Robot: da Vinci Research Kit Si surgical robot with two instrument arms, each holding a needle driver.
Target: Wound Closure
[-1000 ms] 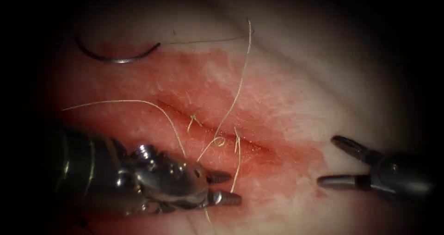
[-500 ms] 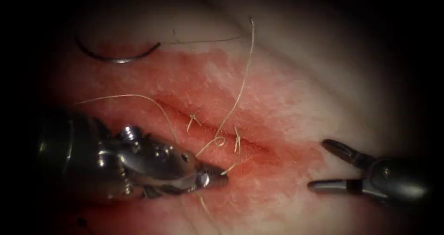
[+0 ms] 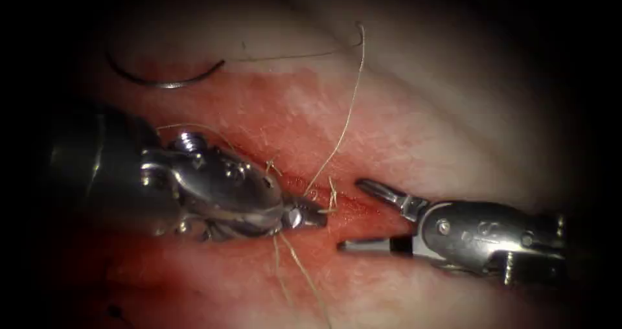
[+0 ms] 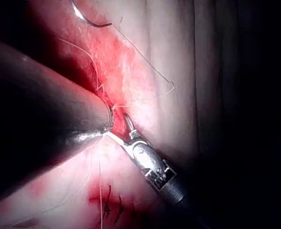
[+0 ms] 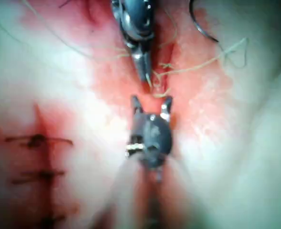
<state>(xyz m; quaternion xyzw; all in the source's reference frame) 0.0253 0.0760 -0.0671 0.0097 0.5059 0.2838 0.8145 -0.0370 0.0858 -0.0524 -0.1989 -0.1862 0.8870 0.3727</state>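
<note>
The curved needle (image 3: 162, 81) lies loose on the tissue (image 3: 421, 128), far to the left of the cut (image 3: 366, 206); neither tool holds it and it is not in the tissue. Its thread (image 3: 346, 118) runs right, curls, then drops to a small knot over the cut. My left tool (image 3: 312, 216) lies along the cut's left side, jaws shut on the thread beside the knot. My right tool (image 3: 353, 215) faces it from the right, jaws open and holding nothing. In the right wrist view the open right tool (image 5: 151, 102) sits just short of the left tool's tip (image 5: 147, 81).
Loose thread tails (image 3: 304, 274) trail from the left tool towards the near edge. Red fluid stains the tissue around the cut. A row of dark finished stitches (image 5: 37, 140) lies off to one side in the right wrist view, also seen as dark stitches (image 4: 113, 210) in the left wrist view.
The left tool's jaws shut on the thread tail by the knot and moved up towards the cut. The right tool came in leftwards, still open, close to the knot. The needle stayed put.
</note>
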